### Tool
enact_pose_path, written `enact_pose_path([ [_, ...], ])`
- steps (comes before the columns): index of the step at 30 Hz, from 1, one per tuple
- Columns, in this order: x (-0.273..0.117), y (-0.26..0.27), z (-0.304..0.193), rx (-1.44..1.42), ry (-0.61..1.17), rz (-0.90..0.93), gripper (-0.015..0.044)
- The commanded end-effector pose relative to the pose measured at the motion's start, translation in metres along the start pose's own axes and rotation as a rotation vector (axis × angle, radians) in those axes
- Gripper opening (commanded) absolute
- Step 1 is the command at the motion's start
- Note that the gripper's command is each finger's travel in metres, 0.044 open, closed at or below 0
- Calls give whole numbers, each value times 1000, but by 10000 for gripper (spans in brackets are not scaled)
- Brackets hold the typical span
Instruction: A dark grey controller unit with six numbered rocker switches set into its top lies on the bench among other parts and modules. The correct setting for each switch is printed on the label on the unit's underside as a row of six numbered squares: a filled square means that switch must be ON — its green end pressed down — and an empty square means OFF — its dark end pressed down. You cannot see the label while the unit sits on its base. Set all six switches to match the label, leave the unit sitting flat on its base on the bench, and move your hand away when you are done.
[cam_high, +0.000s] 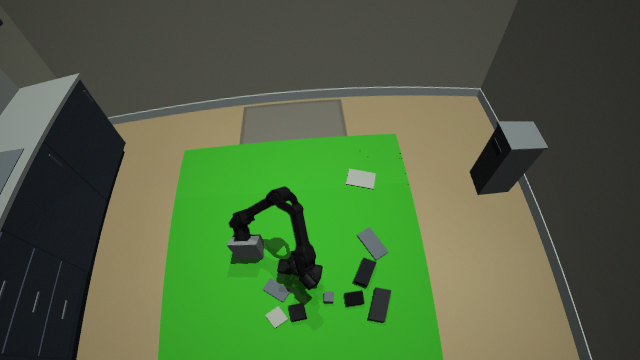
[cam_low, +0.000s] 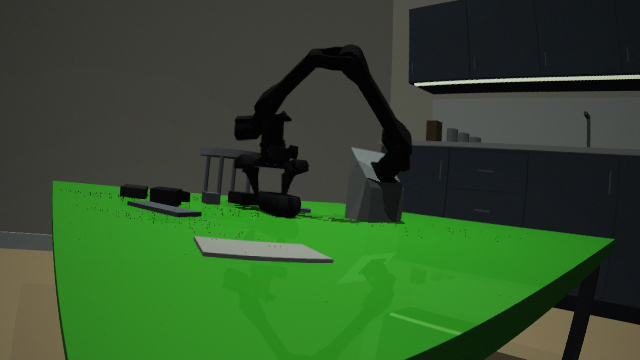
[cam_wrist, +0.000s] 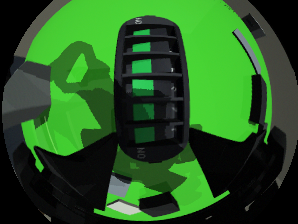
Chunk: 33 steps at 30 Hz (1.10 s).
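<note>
The dark grey controller unit (cam_low: 280, 204) (cam_wrist: 154, 141) lies on the bench with its switch side up. In the wrist view, the six rockers show green parts on the left and dark parts on the right; I cannot tell surely which ends are pressed down. The label on its underside is hidden. My gripper (cam_low: 271, 189) (cam_wrist: 153, 135) points down, with one finger against each long side of the unit near its lower end in the wrist view. It looks shut on the unit, which rests on the green top. In the top view the arm hides most of the unit.
Near the unit lie a grey plate (cam_high: 274, 288), a white tile (cam_high: 276, 317), a dark block (cam_high: 297, 312) and a small grey cube (cam_high: 328, 297). Farther right are several dark boxes (cam_high: 379, 305) and another grey plate (cam_high: 372, 243). A white plate (cam_high: 361, 178) (cam_low: 260, 249) lies apart.
</note>
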<state>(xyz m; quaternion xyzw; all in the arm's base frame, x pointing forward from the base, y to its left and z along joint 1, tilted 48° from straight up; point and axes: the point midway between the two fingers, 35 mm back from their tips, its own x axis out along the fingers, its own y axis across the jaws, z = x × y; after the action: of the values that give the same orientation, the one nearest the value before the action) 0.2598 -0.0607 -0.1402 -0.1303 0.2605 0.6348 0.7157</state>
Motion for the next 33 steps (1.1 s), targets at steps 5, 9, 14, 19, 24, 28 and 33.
enact_pose_path([
  [5,-10,-2,6,-8,10,-9,336],
  [9,-12,-2,7,-8,17,-9,336],
  [14,-15,-2,10,-8,27,-9,336],
  [19,-18,-2,12,-8,37,-9,336],
  [24,-21,-2,15,-8,47,-9,336],
  [28,-21,0,16,-8,53,-9,336],
  [33,-23,1,18,-8,62,-9,336],
])
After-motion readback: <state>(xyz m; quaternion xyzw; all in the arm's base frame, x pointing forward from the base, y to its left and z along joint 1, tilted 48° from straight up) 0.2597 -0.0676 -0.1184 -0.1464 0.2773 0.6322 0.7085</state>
